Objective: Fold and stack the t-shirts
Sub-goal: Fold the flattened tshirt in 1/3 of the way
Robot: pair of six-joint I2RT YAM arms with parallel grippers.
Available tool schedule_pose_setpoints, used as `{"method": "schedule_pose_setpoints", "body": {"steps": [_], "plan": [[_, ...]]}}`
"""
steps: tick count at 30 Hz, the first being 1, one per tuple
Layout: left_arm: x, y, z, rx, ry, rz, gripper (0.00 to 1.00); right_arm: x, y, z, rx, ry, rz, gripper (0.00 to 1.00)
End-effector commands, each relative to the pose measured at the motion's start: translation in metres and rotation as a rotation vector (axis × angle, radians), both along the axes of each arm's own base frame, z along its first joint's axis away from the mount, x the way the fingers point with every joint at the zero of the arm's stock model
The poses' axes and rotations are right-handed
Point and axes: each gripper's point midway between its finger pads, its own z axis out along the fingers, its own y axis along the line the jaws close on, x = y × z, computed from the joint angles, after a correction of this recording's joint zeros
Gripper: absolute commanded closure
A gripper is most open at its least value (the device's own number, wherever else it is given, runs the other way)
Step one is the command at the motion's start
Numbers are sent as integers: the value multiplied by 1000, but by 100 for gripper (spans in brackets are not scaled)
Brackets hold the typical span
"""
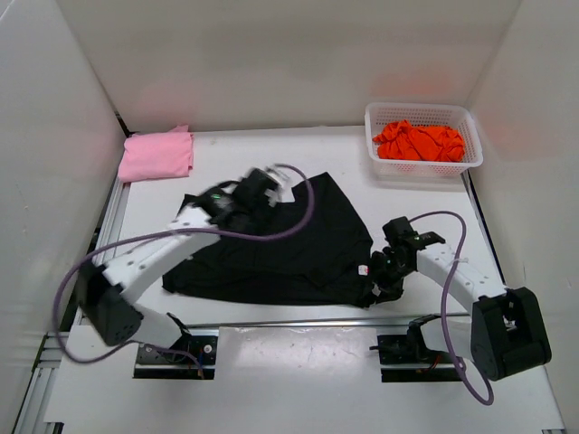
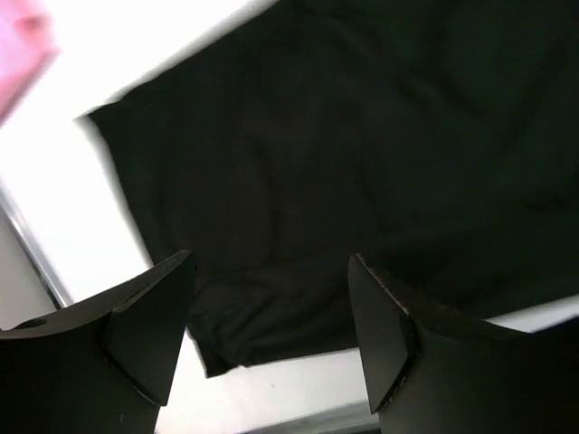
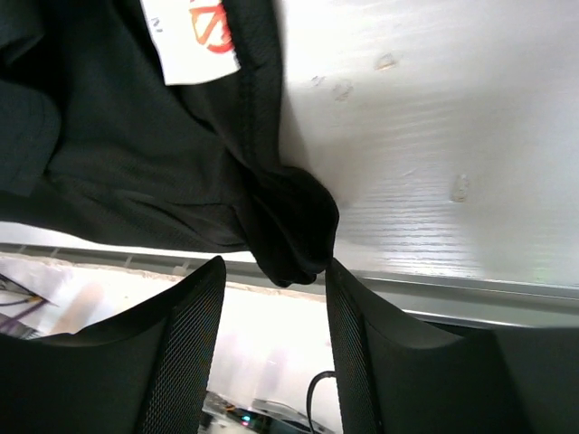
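Observation:
The black t-shirt (image 1: 280,240) lies spread and rumpled in the middle of the table. My left gripper (image 1: 258,185) hovers over its far edge, blurred; in the left wrist view (image 2: 270,260) it is open and empty above the black cloth (image 2: 344,163). My right gripper (image 1: 380,278) is at the shirt's near right corner. In the right wrist view (image 3: 275,264) it is open, and a bunched black corner (image 3: 289,221) sits at the fingertips, touching the right finger. The pink t-shirt (image 1: 156,154) lies folded at the far left. The orange t-shirt (image 1: 419,142) lies crumpled in the basket.
The white mesh basket (image 1: 472,136) stands at the far right. White walls close in the table on three sides. A metal rail (image 3: 434,289) runs along the near table edge by my right gripper. A white label (image 3: 190,36) shows on the black shirt.

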Motion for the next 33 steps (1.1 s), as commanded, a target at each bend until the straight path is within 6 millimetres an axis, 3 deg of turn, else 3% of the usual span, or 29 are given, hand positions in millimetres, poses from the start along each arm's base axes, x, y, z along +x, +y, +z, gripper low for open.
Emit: {"method": "schedule_pose_setpoints", "body": {"steps": [1,4,5,6,7,11,13,15,16,21,28,33], "plan": [[-38,-60,-49,109,177,-216,21,11,-5,10,3,-24,-40,48],[-59,-119,-72,105,217,-367,22,16,-14,1,-13,-11,-96,62],[-65,-132,-78,106,225,-399,22,19,-15,0,-4,-10,-110,72],[-71,-141,-86,113,240,-428,22,22,-16,0,4,-11,-118,77],[-77,-163,-92,110,231,-470,22,18,-17,-3,1,0,-118,80],[-93,-202,-107,116,246,-549,24,22,-24,-2,2,-38,-157,86],[-98,-210,-119,133,269,-564,24,17,-27,-5,0,-31,-168,86],[-101,-218,-125,133,267,-578,25,18,-28,-5,-1,-31,-180,77],[-105,-220,-129,141,272,-588,26,17,-27,-7,11,-29,-179,77],[-104,-220,-145,172,288,-582,38,15,-22,-7,42,-22,-174,70],[-110,-218,-163,197,344,-591,38,16,-17,-6,71,-35,-170,64],[-101,-224,-166,210,311,-576,56,17,-17,-6,71,-35,-170,63]]}}
